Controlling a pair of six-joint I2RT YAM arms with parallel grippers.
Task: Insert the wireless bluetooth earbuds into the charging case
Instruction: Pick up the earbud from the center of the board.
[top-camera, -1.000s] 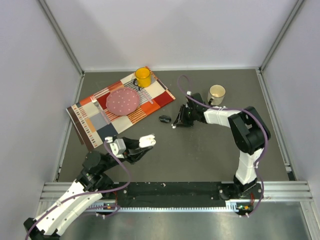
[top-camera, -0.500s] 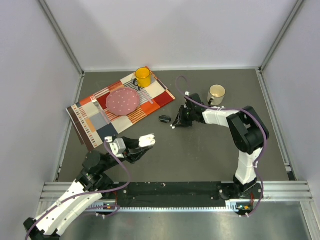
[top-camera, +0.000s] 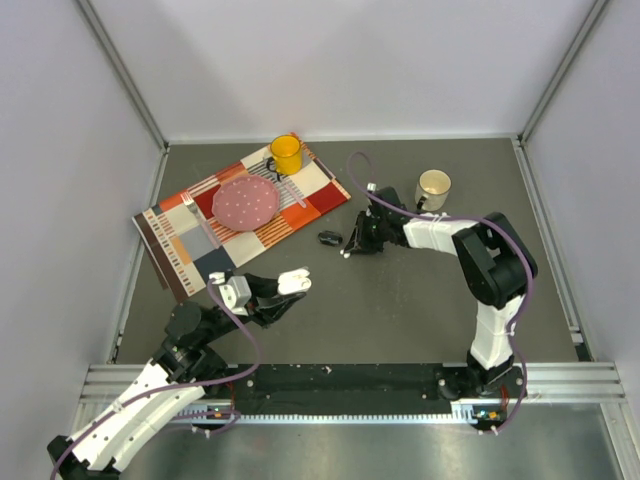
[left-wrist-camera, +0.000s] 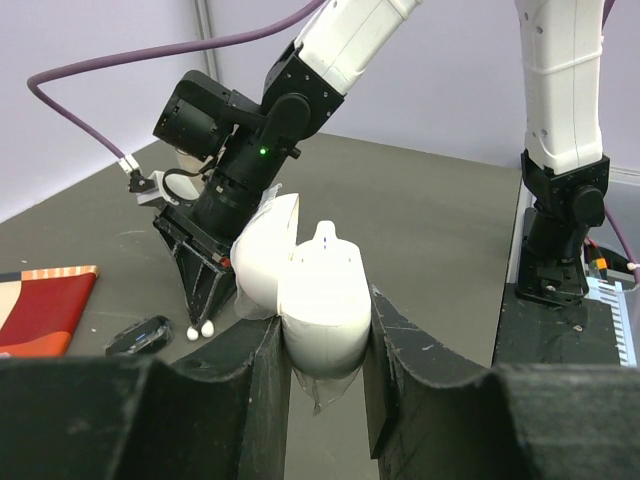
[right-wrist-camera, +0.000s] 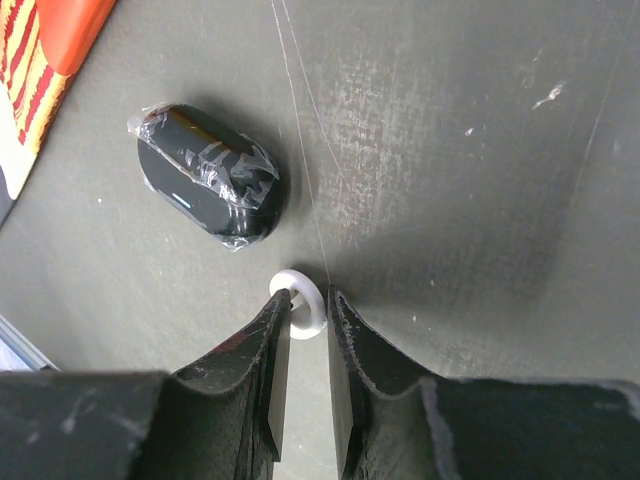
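- Your right gripper (right-wrist-camera: 307, 298) is still part open at a white earbud (right-wrist-camera: 303, 310). The bud sits between the two fingertips on the table (right-wrist-camera: 470, 150), with the jaws not yet against its sides.
- The black case (right-wrist-camera: 207, 187), wrapped in film, lies just beyond those tips and off to their left, apart from the bud.
- Your left gripper (left-wrist-camera: 322, 312) clamps the white charging case (left-wrist-camera: 318, 285) by its flanks, lid open, well apart from the right tool.
- Expect the bud to be very light, hard, glossy and rounded, so it will likely squirt out of a skewed pinch.
- Hold it across its widest part, centred on the pads, with gentle force.
- The other buds I cannot make out.
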